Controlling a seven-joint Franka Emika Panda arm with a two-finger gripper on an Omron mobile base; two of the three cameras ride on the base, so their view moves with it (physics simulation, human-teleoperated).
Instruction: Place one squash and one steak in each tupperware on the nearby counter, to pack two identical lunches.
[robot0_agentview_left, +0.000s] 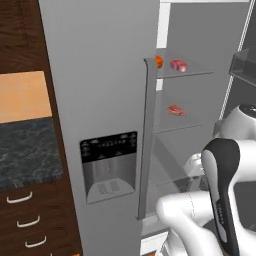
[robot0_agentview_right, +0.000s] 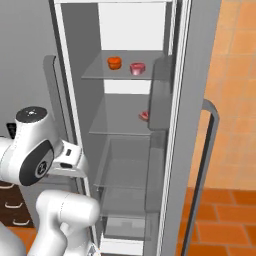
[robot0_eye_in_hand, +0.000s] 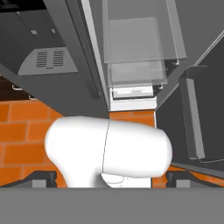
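The round orange-red squash sits on the top glass fridge shelf, high above the lowered hand, whose fingers stand apart, empty.

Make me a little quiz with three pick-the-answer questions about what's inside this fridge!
1. Where is the squash?
A. top glass shelf
B. bottom drawer
C. the floor

2. How many steaks are in the fridge?
A. none
B. two
C. five

3. What is the fridge's right door like?
A. shut
B. swung open
C. missing

Answers:
1 A: the orange squash sits on the top shelf beside the rounder pink steak.
2 B: that one, plus the flat red steak one shelf lower.
3 B: the shelves are all in plain sight, with the door standing out to the right.
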